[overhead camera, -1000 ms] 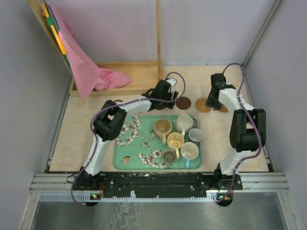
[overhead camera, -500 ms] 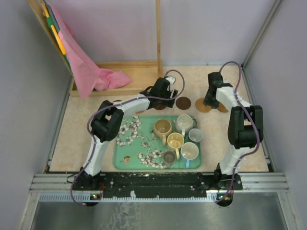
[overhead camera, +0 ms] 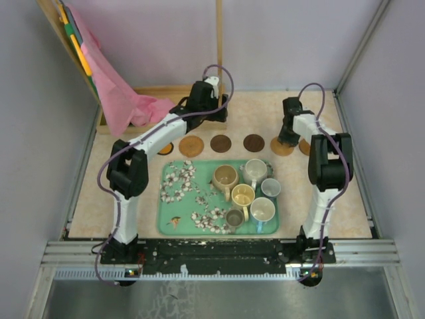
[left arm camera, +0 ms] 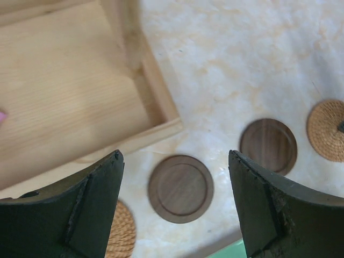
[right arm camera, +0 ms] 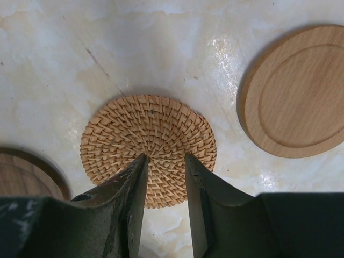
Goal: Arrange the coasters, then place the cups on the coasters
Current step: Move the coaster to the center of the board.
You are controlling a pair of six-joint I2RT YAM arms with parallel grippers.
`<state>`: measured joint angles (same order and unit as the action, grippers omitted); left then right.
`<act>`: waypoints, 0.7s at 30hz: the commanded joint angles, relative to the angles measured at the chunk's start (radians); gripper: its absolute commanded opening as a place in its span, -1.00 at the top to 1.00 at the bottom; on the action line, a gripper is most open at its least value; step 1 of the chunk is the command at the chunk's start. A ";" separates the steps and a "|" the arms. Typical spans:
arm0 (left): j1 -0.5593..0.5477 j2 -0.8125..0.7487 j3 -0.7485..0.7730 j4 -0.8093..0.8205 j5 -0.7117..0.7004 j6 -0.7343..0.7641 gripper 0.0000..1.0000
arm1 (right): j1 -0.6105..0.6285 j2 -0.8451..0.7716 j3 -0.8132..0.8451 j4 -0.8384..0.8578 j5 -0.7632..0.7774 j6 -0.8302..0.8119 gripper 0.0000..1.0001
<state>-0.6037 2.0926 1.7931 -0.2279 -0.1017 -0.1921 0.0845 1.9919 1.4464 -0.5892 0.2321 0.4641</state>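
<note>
Lying flat, coasters [overhead camera: 220, 143] in a left-right row (perhaps six); cups [overhead camera: 243, 195] upright.

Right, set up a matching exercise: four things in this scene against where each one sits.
Things:
1. woven coaster
2. pale wooden coaster
3. cups
4. pink cloth

Places:
A. on the green tray
B. hanging at the back left
C. beneath the right end effector
D. beside the woven one in the right wrist view, apart from it

Pairs: 1-C, 2-D, 3-A, 4-B
</note>
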 commanded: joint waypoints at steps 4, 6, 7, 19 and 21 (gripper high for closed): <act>0.039 -0.098 -0.029 -0.038 -0.011 -0.024 -0.70 | 0.011 0.027 0.054 0.028 0.027 -0.002 0.30; 0.045 -0.113 -0.046 -0.035 -0.007 -0.028 -0.71 | 0.009 0.035 0.052 0.031 0.025 -0.001 0.30; 0.046 -0.119 -0.052 -0.034 -0.009 -0.027 -0.71 | 0.010 0.037 0.051 0.032 0.028 -0.001 0.30; 0.050 -0.152 -0.086 -0.027 -0.003 -0.031 -0.70 | 0.011 0.093 0.113 0.025 0.047 -0.004 0.30; 0.050 -0.154 -0.091 -0.025 0.000 -0.031 -0.70 | 0.008 0.105 0.129 0.021 0.046 -0.006 0.30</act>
<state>-0.5545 1.9781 1.7161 -0.2516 -0.1120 -0.2131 0.0853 2.0594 1.5249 -0.5884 0.2440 0.4637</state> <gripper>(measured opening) 0.848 0.351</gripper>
